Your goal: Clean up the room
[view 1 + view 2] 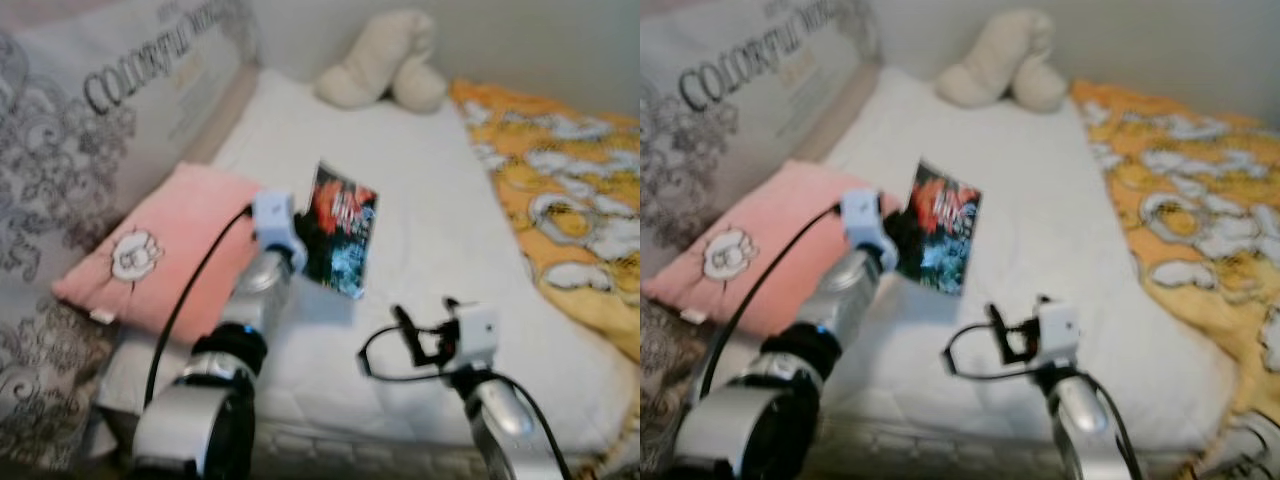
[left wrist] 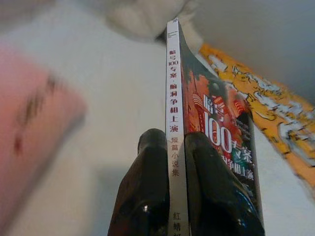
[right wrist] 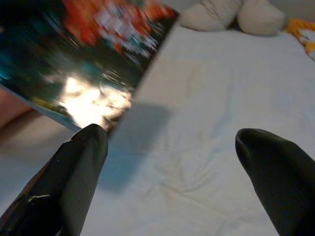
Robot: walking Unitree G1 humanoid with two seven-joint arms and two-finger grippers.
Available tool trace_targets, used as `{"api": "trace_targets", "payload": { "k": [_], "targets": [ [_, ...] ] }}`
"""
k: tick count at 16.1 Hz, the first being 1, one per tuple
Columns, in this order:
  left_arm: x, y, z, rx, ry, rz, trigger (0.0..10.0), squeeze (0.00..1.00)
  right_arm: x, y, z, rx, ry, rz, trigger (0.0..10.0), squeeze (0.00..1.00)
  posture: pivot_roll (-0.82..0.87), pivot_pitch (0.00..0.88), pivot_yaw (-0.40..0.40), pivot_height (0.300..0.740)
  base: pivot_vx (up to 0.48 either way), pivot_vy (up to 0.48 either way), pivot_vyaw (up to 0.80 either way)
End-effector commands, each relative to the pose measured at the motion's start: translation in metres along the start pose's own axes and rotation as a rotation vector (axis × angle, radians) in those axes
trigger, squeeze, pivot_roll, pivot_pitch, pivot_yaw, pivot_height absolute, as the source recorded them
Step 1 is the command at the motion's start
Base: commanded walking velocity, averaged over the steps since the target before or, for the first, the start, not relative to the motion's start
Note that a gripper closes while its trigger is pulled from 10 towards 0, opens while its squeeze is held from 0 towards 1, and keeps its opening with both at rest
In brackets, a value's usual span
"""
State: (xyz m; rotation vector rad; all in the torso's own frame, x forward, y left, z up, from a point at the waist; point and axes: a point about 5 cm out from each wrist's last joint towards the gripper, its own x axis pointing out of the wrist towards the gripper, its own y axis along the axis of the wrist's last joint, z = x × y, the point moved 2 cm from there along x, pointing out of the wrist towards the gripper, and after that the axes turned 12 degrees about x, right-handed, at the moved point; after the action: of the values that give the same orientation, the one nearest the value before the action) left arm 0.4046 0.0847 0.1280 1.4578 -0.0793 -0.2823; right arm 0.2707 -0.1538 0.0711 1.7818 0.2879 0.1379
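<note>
While the left hand (image 2: 177,196) grips a thin book (image 1: 338,230) by its spine, its two black fingers (image 2: 145,191) pressed on either side of the white spine with its printed characters, the book hangs raised above the bed (image 1: 420,190), casting a shadow on the white sheet beneath it. Its cover is dark with red and teal colours and white lettering, and it is tilted with the cover facing toward the foot of the bed. Just beside the book, toward the robot's left, a pink pillow (image 1: 165,255) with a small white cartoon figure lies on the bed, and behind that pillow a large grey-and-white patterned cushion (image 1: 110,110) with dark lettering leans at the bed's left edge. Well beyond the book, at the far end of the bed by the wall, sits a cream soft toy (image 1: 385,60). On the other side of the book, along the bed's right part, an orange blanket (image 1: 560,200) with white shapes is spread. The right hand (image 3: 172,147) hovers over the white sheet, nearer the robot than the book and to its right, its two fingers spread wide apart and holding nothing; in the right wrist view the book's glossy cover shows just above one fingertip. A black cable runs along each silver arm.
</note>
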Motion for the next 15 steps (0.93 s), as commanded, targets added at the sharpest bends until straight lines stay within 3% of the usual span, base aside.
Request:
{"api": "trace_targets", "payload": {
  "k": [1,2,3,5,6,7,8,10,12,13,15],
  "targets": [
    [0.002,-0.001,0.001,-0.086,-0.006,-0.032,10.0,0.0,-0.009,0.004,0.011,-0.003,-0.02,-0.02,10.0,0.0,-0.04,0.094,-0.094,0.74,0.0,0.0,0.0],
    [-0.004,-0.029,-0.003,-0.226,0.01,-0.152,10.0,0.0,-0.024,0.006,0.015,-0.012,-0.023,-0.049,10.0,0.0,-0.08,0.127,-0.125,0.74,0.0,0.0,0.0],
    [-0.006,-0.035,-0.003,-0.249,0.01,-0.174,10.0,0.0,-0.029,0.006,0.015,-0.012,-0.024,-0.055,10.0,0.0,-0.1,0.139,-0.133,0.74,0.0,0.0,0.0],
    [-0.015,-0.058,-0.01,-0.24,0.045,-0.266,10.0,0.0,-0.041,0.001,0.014,-0.018,-0.021,-0.1,10.0,0.0,-0.11,0.158,-0.141,0.74,0.0,0.0,0.0],
    [-0.019,-0.064,-0.02,-0.16,0.077,-0.285,10.0,0.0,-0.047,-0.002,0.011,-0.015,-0.019,-0.125,10.0,0.0,-0.12,0.176,-0.145,0.74,0.0,0.0,0.0],
    [-0.019,-0.052,-0.042,0.045,0.157,-0.249,10.0,0.0,-0.052,-0.003,0.006,-0.013,-0.013,-0.145,10.0,0.0,-0.12,0.183,-0.14,0.74,0.0,0.0,0.0],
    [-0.018,-0.042,-0.051,0.069,0.185,-0.21,10.0,0.0,-0.055,-0.003,0.005,-0.009,-0.013,-0.151,10.0,0.0,-0.12,0.188,-0.137,0.74,0.0,0.0,0.0],
    [-0.016,-0.025,-0.065,0.252,0.225,-0.165,10.0,0.0,-0.058,-0.005,0.004,0.0,-0.022,-0.162,10.0,0.0,-0.11,0.2,-0.133,0.74,0.0,0.0,0.0],
    [-0.013,-0.009,-0.071,0.207,0.242,-0.117,10.0,0.0,-0.06,-0.006,0.004,0.003,-0.025,-0.175,10.0,0.0,-0.11,0.206,-0.13,0.74,0.0,0.0,0.0],
    [-0.005,0.014,-0.061,0.164,0.201,-0.034,10.0,0.0,-0.061,-0.006,0.003,0.004,-0.027,-0.181,10.0,0.0,-0.11,0.206,-0.128,0.74,0.0,0.0,0.0],
    [0.01,0.055,-0.018,0.056,0.025,0.127,10.0,0.0,-0.065,-0.008,0.001,0.01,-0.034,-0.19,10.0,0.0,-0.11,0.194,-0.121,0.74,0.0,0.0,0.0]
  ]
}}
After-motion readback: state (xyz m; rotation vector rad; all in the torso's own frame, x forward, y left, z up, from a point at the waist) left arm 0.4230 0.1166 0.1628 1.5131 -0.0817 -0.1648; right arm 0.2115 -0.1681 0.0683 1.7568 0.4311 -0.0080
